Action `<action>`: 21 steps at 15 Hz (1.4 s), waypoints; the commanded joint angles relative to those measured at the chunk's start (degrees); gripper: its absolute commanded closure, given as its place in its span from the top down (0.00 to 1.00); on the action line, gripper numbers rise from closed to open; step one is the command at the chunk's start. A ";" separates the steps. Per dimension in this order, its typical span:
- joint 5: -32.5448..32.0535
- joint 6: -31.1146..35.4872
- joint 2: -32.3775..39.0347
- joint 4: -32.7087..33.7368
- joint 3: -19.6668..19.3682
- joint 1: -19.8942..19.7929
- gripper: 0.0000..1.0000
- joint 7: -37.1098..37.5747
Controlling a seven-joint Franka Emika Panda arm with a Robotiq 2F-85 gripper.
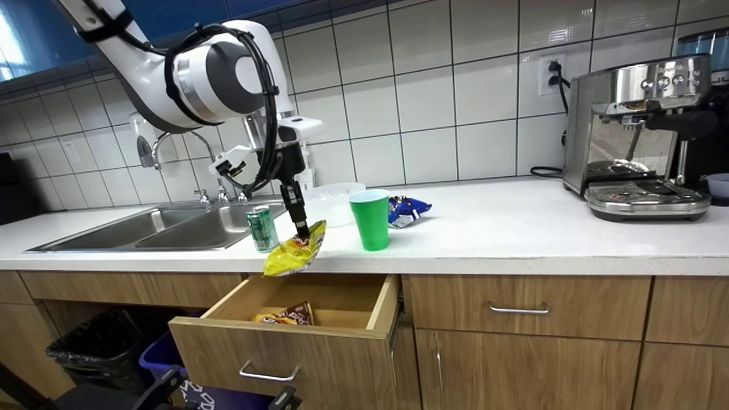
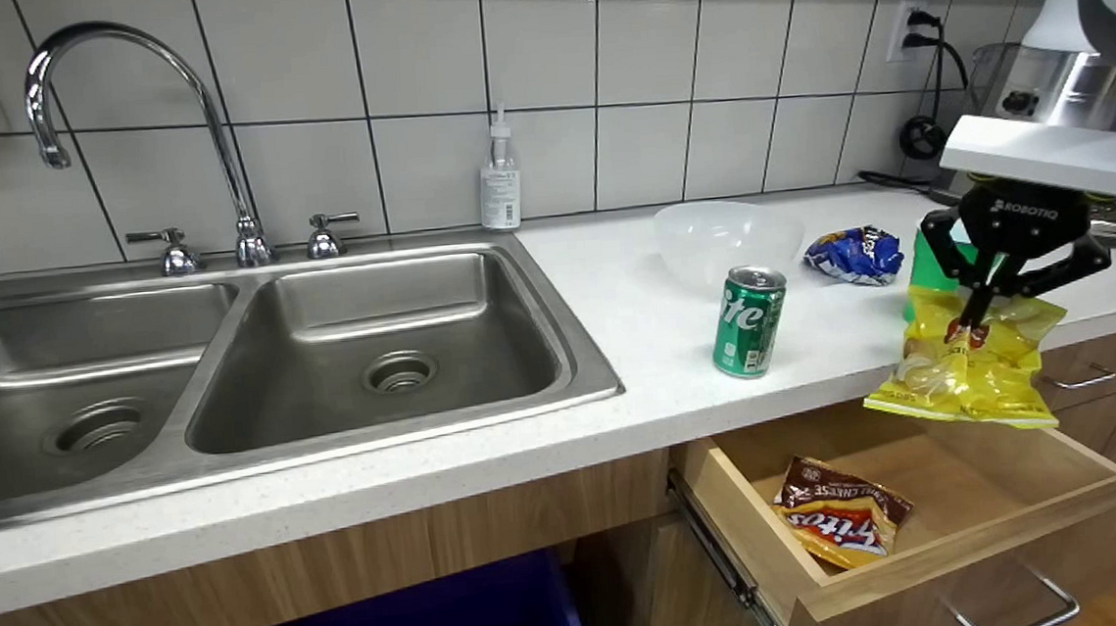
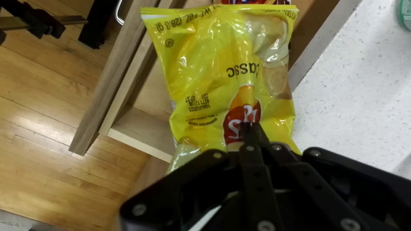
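Observation:
My gripper [image 2: 973,321] is shut on a yellow bag of chips [image 2: 955,378], pinching it near its red logo. In the wrist view the bag [image 3: 208,57] spreads out beyond the dark fingers [image 3: 249,141], and its lower part is partly hidden behind them. It hangs over the pulled-out wooden drawer [image 1: 273,350], near the counter's front edge. Inside that drawer, toward one side, lies a brown and orange Fritos bag [image 2: 842,514]. A green soda can [image 2: 750,324] stands upright on the counter, and behind the gripper is a green cup [image 1: 370,222].
The white counter [image 1: 512,233] carries a blue snack bag [image 2: 856,255] and a translucent bowl [image 2: 710,234]. A double steel sink [image 2: 403,343] with a tall faucet lies to one side. An espresso machine [image 1: 638,136] stands at the far end. Bins [image 1: 108,347] sit under the counter.

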 commanded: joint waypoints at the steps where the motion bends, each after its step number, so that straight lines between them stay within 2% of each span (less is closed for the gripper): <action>1: -2.74 0.52 -0.86 -1.55 2.01 -1.48 0.00 2.91; 7: -4.80 1.99 1.25 -2.10 2.24 -1.37 0.00 4.24; 21: -4.64 14.05 10.56 -2.34 -0.31 1.18 0.00 3.74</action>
